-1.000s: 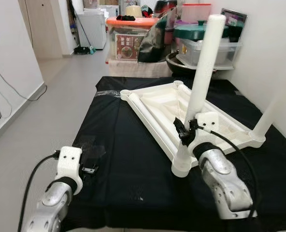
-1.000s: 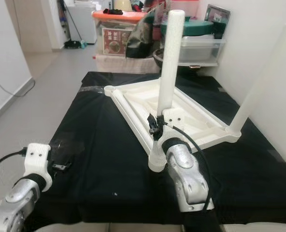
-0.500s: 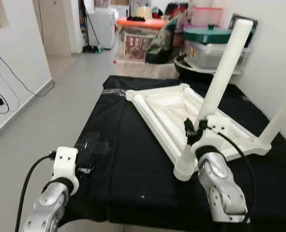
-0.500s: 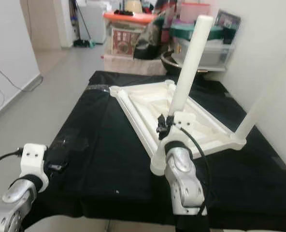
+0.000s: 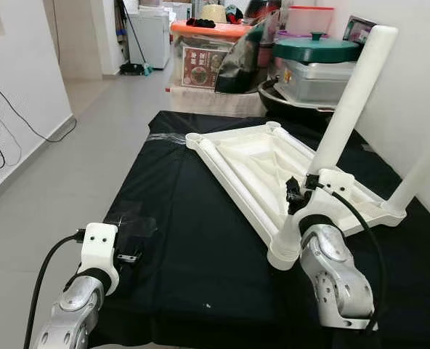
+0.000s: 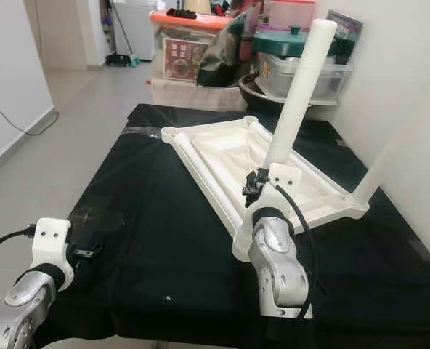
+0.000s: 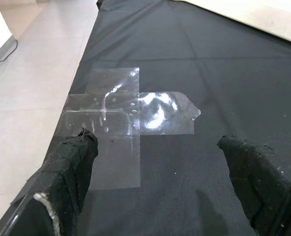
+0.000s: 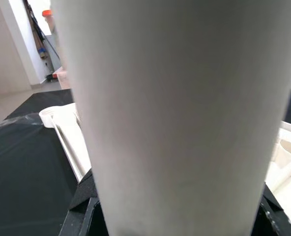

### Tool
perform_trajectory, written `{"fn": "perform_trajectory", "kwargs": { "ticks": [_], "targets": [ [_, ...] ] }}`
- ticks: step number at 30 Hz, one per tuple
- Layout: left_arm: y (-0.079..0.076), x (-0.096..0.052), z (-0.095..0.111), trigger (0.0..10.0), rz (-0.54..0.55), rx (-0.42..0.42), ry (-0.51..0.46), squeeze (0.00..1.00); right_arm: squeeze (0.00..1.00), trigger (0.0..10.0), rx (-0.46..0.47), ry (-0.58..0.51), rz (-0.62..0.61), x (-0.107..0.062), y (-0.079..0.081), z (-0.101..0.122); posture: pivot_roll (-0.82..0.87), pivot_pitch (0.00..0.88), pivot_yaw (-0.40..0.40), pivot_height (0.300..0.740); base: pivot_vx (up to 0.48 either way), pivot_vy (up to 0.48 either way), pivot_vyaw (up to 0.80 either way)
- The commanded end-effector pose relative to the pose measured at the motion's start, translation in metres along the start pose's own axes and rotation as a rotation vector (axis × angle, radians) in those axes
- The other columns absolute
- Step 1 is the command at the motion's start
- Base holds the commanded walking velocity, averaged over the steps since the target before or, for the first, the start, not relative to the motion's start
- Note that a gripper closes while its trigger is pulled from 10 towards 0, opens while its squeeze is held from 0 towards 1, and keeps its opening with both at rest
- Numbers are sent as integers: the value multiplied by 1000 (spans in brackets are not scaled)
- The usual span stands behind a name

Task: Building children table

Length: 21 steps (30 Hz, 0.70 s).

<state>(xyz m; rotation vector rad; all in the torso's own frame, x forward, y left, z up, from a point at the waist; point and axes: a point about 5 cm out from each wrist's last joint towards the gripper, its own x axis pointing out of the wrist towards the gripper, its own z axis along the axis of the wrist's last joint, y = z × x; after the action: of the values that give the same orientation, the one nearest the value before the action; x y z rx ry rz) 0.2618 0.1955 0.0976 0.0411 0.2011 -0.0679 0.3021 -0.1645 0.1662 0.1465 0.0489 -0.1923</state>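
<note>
Before us lies a wide table covered in black cloth (image 5: pixel 200 240), with pale grey floor tiles (image 5: pixel 70 153) along its left side and a white wall on its right. Behind the table's far end stands a clutter of storage: an orange-lidded plastic box (image 5: pixel 204 51) and a clear tub with a dark green lid (image 5: pixel 318 62).

On the cloth, towards the right, we see the white plastic children's tabletop (image 5: pixel 262 167) lying upside down, its ribbed underside facing up and its round corner sockets showing. A second white leg (image 5: pixel 417 178) stands in the far right corner socket, beside the wall.

Our right hand (image 5: pixel 302 195) is at the tabletop's near corner, where a long white cylindrical leg (image 5: pixel 349 102) rises from the socket and leans away to the right. The right hand is closed around this leg low down, just above the socket; in the right wrist view the leg (image 8: pixel 180 113) sits between the black finger pads, whose dark edges show at either side of it.

Our left hand (image 7: pixel 165 182) hovers low over the near left edge of the table, well apart from the tabletop. Its two black padded fingers (image 7: pixel 69 172) are spread wide with nothing between them. Just ahead of them, strips of clear glossy tape (image 7: pixel 130 115) are stuck flat on the cloth in a rough cross.
</note>
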Motion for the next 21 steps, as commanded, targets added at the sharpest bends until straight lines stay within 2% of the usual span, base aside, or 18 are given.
{"fn": "perform_trajectory", "kwargs": {
  "ticks": [1, 4, 7, 12, 15, 21],
  "targets": [
    [0, 1, -5, 10000, 11, -1, 28, 0, 0, 10000, -30, 186, 6, -4, -8, -39, 82, 0, -23, 740, 0, 0, 0],
    [0, 2, -7, 10000, 8, 1, 33, 0, 0, 10000, -82, 175, 130, -8, 6, -37, 78, 0, -23, 740, 0, 0, 0],
    [-1, 2, -7, 10000, 5, 2, 36, 0, 0, 10000, -77, 196, 141, -9, 9, -40, 78, 0, -23, 740, 0, 0, 0],
    [-1, 2, -7, 10000, 7, 3, 39, 0, 0, 10000, -54, 220, 24, -7, -6, -44, 79, 0, -22, 740, 0, 0, 0],
    [1, 3, -8, 10000, 15, 9, 43, 0, 0, 10000, -45, 209, -145, -8, -25, -42, 75, 0, -19, 740, 0, 0, 0],
    [2, 5, -7, 10000, 20, 12, 43, 0, 0, 10000, -57, 190, -253, -12, -34, -41, 75, 0, -11, 740, 0, 0, 0]
  ]
}}
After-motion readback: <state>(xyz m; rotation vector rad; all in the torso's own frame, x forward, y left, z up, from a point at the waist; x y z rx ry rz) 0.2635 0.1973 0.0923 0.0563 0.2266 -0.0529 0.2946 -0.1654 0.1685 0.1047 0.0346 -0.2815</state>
